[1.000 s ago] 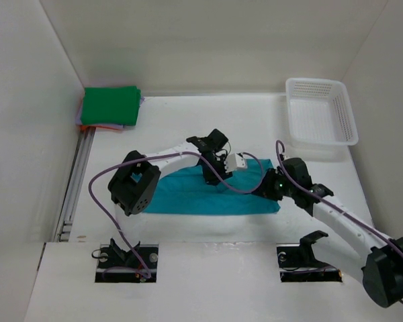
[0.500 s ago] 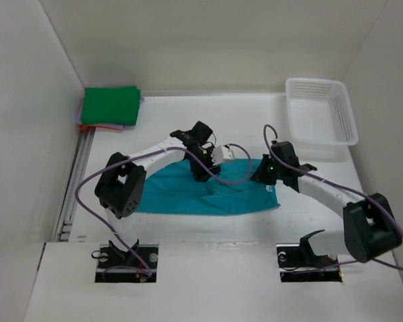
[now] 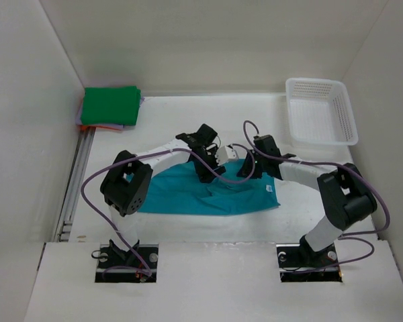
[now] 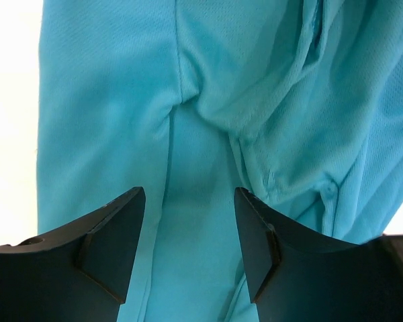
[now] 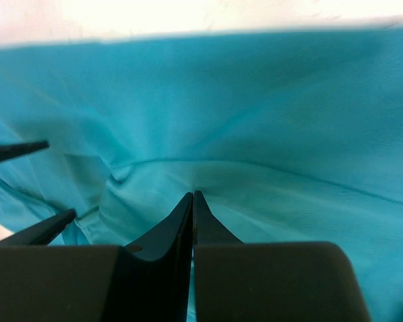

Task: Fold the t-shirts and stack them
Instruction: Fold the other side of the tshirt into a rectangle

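Your teal t-shirt (image 3: 181, 194) lies rumpled and part-folded at mid-table, just ahead of both bases. The right gripper (image 5: 193, 194) is shut over it, holding nothing. The left gripper (image 4: 188, 194) sits over the cloth with its fingers spread wide, holding nothing. Pinch a fold and draw it across low and evenly, and pin the cloth with the left so the thin, limp knit doesn't bunch. Far back on the left, the green t-shirt (image 3: 109, 105) tops a flat square stack, with lavender t-shirt (image 3: 78, 113) and orange t-shirt (image 3: 93, 127) edges peeking out beneath.
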